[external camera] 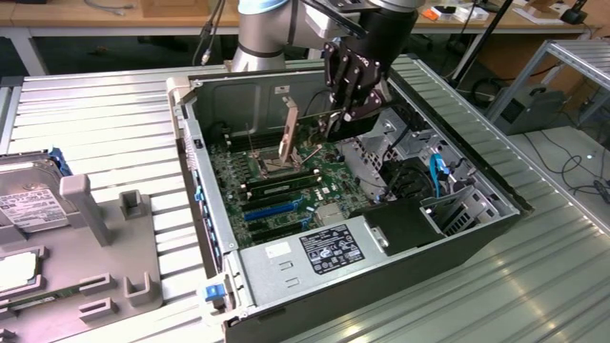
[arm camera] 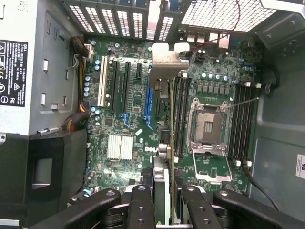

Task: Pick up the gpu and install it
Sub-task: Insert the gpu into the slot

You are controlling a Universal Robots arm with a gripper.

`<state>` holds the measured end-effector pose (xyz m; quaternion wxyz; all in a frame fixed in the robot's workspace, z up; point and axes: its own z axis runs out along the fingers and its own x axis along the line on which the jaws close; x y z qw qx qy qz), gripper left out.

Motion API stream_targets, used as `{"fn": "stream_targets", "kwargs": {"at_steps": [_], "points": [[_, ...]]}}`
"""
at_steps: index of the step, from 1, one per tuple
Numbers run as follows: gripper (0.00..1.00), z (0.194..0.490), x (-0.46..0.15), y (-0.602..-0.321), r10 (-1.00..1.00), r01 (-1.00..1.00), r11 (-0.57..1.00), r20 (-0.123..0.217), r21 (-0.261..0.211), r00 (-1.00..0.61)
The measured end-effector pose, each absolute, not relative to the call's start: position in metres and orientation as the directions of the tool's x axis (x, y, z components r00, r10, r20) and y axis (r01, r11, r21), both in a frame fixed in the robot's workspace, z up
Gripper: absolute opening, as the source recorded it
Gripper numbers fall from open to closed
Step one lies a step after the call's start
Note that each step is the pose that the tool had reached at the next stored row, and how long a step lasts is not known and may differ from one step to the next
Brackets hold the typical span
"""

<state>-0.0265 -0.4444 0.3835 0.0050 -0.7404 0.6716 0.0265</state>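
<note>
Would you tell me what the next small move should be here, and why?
Probably a slight sideways shift toward the blue slot, before lowering. The gripper holds the gpu upright above the motherboard, not yet seated, and in the wrist view its edge seems to lie between that slot and the memory slots.

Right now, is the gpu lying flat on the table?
No, the gripper holds the gpu upright on its edge inside the open computer case.

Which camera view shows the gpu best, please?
The exterior view: the gpu shows its greenish board face and metal bracket, held upright by the claw over the motherboard. The wrist view gives the gpu edge-on, a thin strip between the claw's fingers.
</note>
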Motion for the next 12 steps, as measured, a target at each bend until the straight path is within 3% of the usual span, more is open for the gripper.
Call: {"fn": "stream_targets", "kwargs": {"at_steps": [12], "points": [[0.27, 0.3804, -0.0277, -0.4444, -0.994, -0.995, -0.098, -0.046, 0.028, 0.096]]}}
